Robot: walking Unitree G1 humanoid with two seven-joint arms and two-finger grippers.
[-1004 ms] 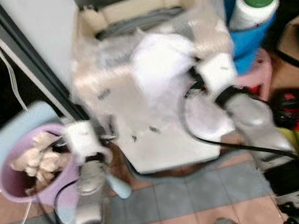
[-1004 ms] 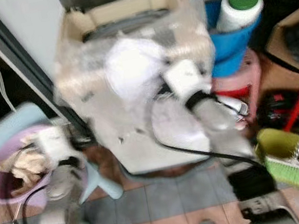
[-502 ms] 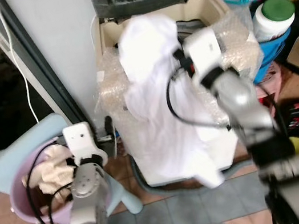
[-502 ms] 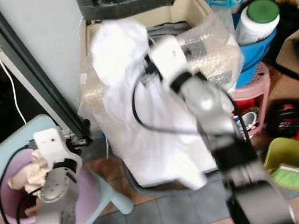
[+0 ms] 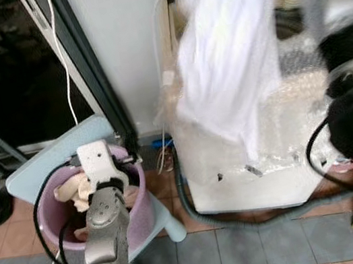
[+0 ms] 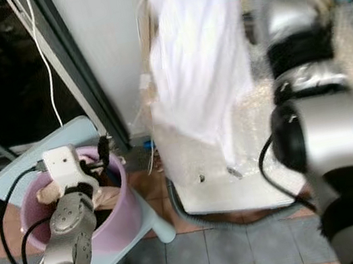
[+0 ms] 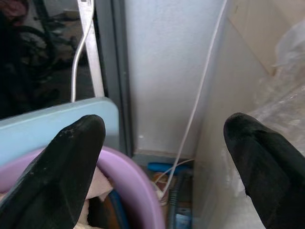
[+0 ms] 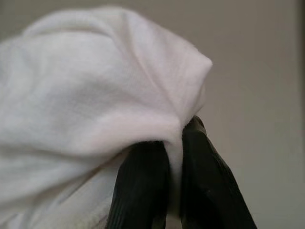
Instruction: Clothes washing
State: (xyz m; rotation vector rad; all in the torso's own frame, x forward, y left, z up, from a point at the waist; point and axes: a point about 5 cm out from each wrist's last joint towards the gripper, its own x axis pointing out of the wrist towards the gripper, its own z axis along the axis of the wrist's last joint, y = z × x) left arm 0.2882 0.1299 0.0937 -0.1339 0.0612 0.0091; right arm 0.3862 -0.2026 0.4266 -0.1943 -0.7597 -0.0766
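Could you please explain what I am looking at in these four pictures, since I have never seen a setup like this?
This is a walking humanoid robot doing laundry. The two wide pictures come from its head camera, looking down; the other two come from cameras on its wrists. Its right gripper pinches a white cloth garment, lifted above a cream washing machine wrapped in bubble plastic. Its left gripper, fingers open, hovers over a purple plastic basin of crumpled pale clothes, which sits on a light blue plastic stool.

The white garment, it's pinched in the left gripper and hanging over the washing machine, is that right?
Not quite: the right gripper pinches the white garment, as the right wrist view shows. The left gripper is open over the purple tub. The garment does hang over the washing machine.
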